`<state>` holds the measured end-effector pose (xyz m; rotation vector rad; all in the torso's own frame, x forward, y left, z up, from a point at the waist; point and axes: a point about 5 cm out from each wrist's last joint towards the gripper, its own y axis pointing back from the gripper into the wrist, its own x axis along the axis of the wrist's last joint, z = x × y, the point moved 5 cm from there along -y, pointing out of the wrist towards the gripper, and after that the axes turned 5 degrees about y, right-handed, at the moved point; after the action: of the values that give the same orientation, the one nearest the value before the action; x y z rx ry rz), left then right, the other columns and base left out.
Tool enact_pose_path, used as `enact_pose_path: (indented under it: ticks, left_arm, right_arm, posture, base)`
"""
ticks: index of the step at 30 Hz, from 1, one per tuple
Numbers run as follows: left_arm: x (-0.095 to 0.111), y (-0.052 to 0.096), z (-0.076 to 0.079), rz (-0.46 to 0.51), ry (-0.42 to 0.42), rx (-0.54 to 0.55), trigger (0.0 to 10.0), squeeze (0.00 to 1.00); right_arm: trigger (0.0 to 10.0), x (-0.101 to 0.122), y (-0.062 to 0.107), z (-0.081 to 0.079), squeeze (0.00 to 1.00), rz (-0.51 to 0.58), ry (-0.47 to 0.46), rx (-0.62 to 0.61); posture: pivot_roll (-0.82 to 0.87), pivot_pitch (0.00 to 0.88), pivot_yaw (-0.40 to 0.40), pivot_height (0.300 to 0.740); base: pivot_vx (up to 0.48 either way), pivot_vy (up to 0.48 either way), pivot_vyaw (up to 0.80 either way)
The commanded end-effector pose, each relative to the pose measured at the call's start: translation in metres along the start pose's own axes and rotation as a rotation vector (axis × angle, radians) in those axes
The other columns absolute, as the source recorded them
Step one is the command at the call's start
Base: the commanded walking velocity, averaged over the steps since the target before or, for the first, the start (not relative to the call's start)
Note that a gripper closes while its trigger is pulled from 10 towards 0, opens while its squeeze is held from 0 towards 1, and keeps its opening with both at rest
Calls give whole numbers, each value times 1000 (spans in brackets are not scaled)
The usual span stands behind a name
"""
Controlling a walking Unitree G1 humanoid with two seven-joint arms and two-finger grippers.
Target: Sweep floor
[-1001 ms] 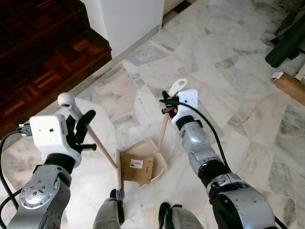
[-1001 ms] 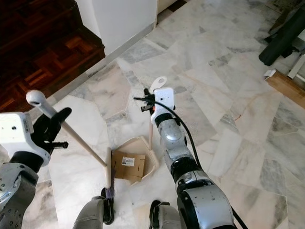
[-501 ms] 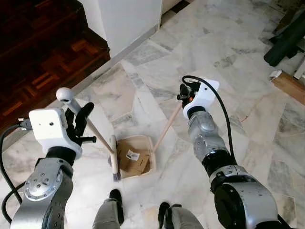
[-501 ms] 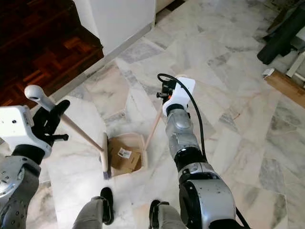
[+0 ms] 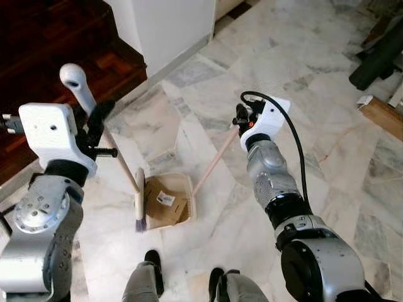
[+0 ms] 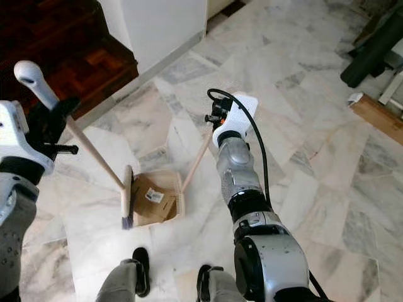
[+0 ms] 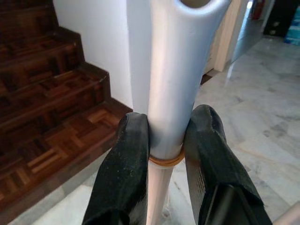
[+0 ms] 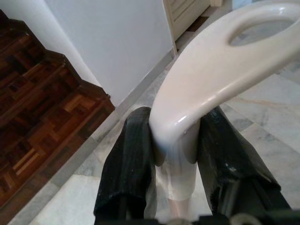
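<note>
My left gripper [image 7: 166, 140] pinches broom [image 5: 116, 165]; right gripper [image 8: 176, 150] pinches dustpan [image 5: 169, 200] handle. Cardboard scrap [image 5: 160, 202] sits in pan, lower middle of frame. Next: lift pan level, carry to bin.

Left gripper [image 5: 94, 129] clamps the grey-capped wooden broom handle [image 5: 116, 160], brush head [image 5: 140, 207] down on the marble floor [image 5: 327, 145] against the beige plastic dustpan [image 5: 169, 200]. Cardboard scrap [image 5: 160, 202] sits inside it. Right gripper [image 5: 241, 119] grips the dustpan's long wooden handle [image 5: 215, 161].
</note>
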<state>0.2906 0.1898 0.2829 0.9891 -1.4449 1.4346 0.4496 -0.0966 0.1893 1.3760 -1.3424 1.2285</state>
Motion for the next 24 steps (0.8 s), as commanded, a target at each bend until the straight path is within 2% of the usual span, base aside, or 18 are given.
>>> enact_pose_path:
  ticks: [1, 8, 11, 20, 24]
  left_arm:
    - [14, 2, 6, 44, 4, -44, 10000, 0]
    - [35, -9, 11, 102, -54, -79, 10000, 0]
    - [48, -13, 9, 161, -74, -57, 10000, 0]
    - [43, -13, -3, 187, -58, 43, 10000, 0]
    - [37, -11, -1, 182, -91, 67, 10000, 0]
  right_arm:
    - [10000, 10, -3, -2, 0, 27, -35, -2]
    - [10000, 17, -5, -1, 0, 40, -30, -4]
    - [10000, 21, -6, 1, 0, 50, -32, -9]
    - [10000, 28, -6, 5, 0, 72, -38, -22]
    - [10000, 29, -4, 5, 0, 75, -36, -22]
  posture:
    - [96, 223, -61, 740]
    - [99, 194, -60, 740]
    - [95, 187, -61, 740]
    - [77, 173, -62, 740]
    - [73, 168, -60, 740]
  base:
    - [0, 0, 0]
    - [0, 0, 0]
    - [0, 0, 0]
    - [0, 0, 0]
    - [0, 0, 0]
